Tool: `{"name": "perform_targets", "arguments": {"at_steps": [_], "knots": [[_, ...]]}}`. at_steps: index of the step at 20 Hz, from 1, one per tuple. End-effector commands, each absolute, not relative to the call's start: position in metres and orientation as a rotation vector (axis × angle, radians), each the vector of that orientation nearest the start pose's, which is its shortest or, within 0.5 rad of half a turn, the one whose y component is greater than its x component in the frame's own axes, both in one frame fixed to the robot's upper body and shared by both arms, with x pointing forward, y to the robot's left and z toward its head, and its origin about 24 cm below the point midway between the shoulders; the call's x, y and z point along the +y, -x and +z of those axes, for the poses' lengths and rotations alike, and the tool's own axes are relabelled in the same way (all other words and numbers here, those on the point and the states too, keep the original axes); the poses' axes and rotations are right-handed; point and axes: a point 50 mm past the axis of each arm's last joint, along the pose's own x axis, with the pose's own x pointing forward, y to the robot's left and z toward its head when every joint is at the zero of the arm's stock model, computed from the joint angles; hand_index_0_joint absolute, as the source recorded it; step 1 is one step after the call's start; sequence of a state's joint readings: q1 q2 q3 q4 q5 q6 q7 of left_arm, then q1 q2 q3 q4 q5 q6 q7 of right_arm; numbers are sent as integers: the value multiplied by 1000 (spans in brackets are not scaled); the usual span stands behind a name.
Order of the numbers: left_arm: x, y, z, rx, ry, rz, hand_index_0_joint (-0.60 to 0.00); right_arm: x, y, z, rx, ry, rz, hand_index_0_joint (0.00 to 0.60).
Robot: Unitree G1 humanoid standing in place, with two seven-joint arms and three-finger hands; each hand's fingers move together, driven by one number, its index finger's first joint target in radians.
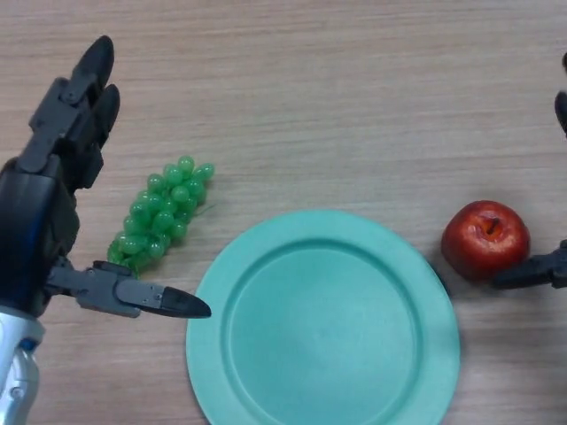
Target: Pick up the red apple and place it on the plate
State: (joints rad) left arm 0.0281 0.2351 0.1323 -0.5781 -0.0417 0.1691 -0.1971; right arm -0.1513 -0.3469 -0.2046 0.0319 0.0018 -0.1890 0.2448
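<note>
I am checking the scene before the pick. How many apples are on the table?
1. The red apple lies on the table right of the plate, beside the right hand. No other shows.

L hand (40, 221) open, fingers straight; R hand (542, 270) at edge.

The left hand (40, 221) is black, built of blocky, angular segments with thick fingers that taper to smooth, glossy rounded tips. Below it the forearm shows as a silvery-white casing with a touch of blue at the wrist. Of the right hand (542, 270) only dark finger parts show.
</note>
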Motion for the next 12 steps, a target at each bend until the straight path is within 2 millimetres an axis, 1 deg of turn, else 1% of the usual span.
{"name": "perform_targets", "arguments": {"at_steps": [1,2,3,5,7,8,9,10,12], "knots": [[189,-215,187,-568,-328,-78,0,-239,-277,143,-506,433,50,0],[189,-216,189,-567,-334,-84,0,-238,-286,132,-465,453,58,0],[190,-215,191,-572,-336,-83,0,-238,-291,125,-434,448,74,0],[194,-213,195,-588,-330,-73,0,-236,-297,113,-367,426,115,0],[195,-213,195,-591,-328,-68,0,-237,-298,110,-354,436,105,199],[197,-212,195,-595,-330,-62,0,-238,-300,108,-339,447,88,349],[199,-211,196,-601,-334,-54,0,-240,-302,106,-328,462,62,449],[204,-209,197,-616,-342,-33,0,-243,-302,108,-312,486,16,599],[208,-208,197,-600,-315,-12,0,-244,-297,124,-313,369,5,600]]}}
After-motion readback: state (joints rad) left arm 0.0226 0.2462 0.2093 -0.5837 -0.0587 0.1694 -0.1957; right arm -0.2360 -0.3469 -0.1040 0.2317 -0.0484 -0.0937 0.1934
